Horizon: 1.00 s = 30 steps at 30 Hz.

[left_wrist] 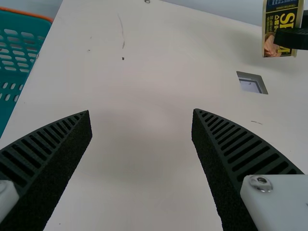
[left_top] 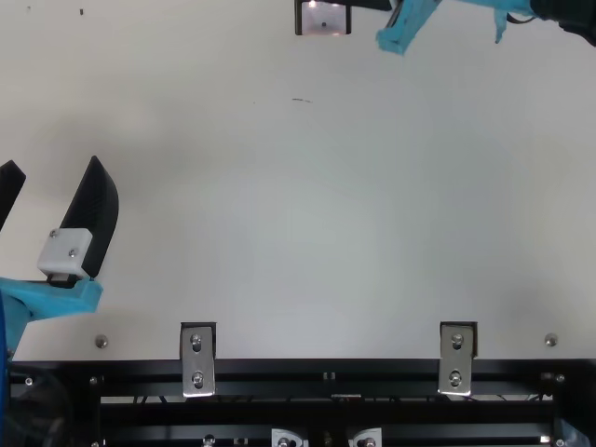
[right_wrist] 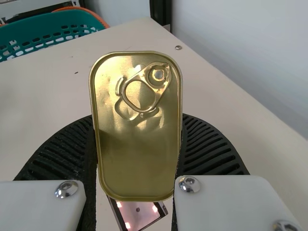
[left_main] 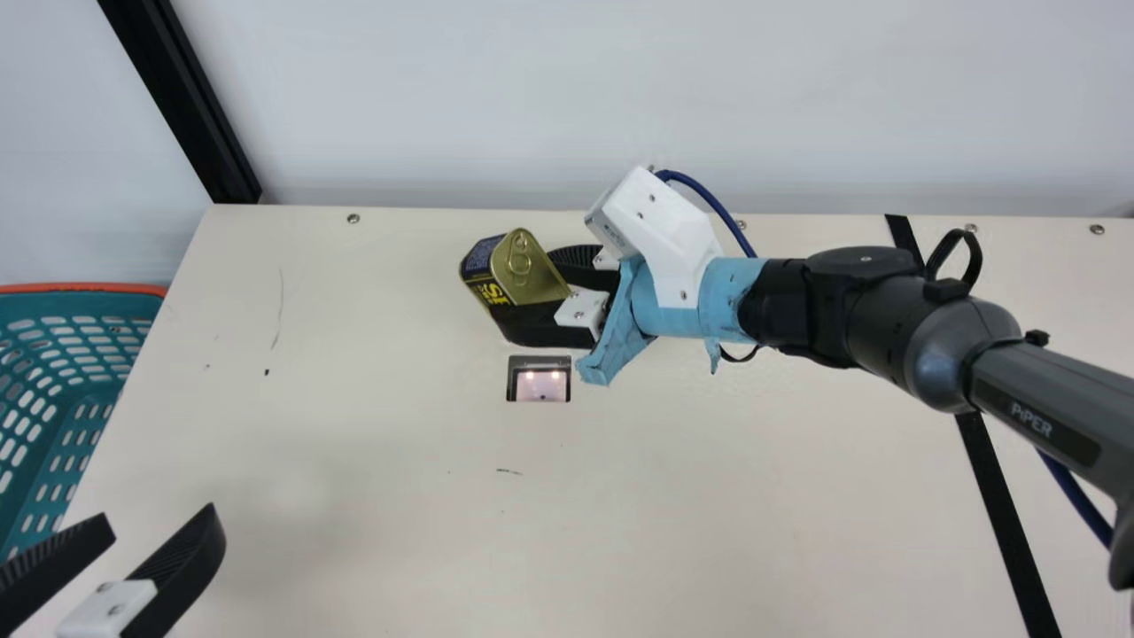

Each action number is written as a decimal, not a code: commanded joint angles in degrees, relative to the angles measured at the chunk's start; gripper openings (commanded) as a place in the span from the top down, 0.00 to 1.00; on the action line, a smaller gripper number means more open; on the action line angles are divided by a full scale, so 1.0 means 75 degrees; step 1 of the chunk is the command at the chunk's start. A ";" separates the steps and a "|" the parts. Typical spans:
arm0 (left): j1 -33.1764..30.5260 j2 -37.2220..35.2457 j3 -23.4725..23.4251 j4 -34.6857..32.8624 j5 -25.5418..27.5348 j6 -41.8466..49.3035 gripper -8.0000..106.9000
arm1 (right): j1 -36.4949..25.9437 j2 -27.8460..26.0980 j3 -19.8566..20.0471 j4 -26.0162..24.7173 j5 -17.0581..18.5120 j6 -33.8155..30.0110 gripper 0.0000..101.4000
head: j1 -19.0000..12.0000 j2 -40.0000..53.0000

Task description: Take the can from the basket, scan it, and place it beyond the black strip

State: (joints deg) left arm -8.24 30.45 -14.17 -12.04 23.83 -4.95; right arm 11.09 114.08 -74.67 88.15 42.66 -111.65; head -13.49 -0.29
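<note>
My right gripper (left_main: 551,297) is shut on the gold can (left_main: 529,266), held tilted above the table behind the scanner window (left_main: 542,383). In the right wrist view the can's pull-tab lid (right_wrist: 137,130) stands between the ribbed fingers of the right gripper (right_wrist: 137,156). My left gripper (left_main: 159,523) stands open over the table at the near left, with nothing between its fingers; in the left wrist view, the left gripper (left_wrist: 142,115) is spread wide. The teal basket (left_main: 84,354) is at the far left. The black strip (left_main: 1005,523) runs along the right, passing under the right arm.
A pale wall rises behind the table (left_main: 354,461), with a black post (left_main: 190,106) at its left. My right arm reaches across the table's right half. Metal brackets (left_top: 197,358) sit at the near edge.
</note>
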 commanded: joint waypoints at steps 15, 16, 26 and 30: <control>0.0000 0.0000 0.0000 0.0000 0.0000 0.0000 0.15 | -0.0352 -0.0973 0.0665 0.0348 -0.0052 -0.0267 1.00 | -0.0032 -0.0082; 0.0000 0.0000 0.0000 0.0000 0.0000 0.0000 0.15 | -0.0387 -0.1058 0.0723 0.0356 -0.0085 -0.0262 1.00 | -0.0028 -0.0124; 0.0000 0.0000 0.0000 0.0000 0.0000 0.0000 0.15 | -0.0741 -0.1862 0.1231 0.0003 -0.0466 0.0061 1.00 | 0.0047 -0.0881; 0.0000 0.0000 0.0000 0.0000 0.0000 0.0000 0.15 | -0.0864 -0.2154 0.1395 -0.0430 -0.0757 0.0408 1.00 | 0.0060 -0.1157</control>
State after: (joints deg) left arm -8.24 30.45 -14.17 -12.04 23.83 -4.95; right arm 4.69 98.44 -64.39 86.18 37.61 -109.70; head -12.90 -7.92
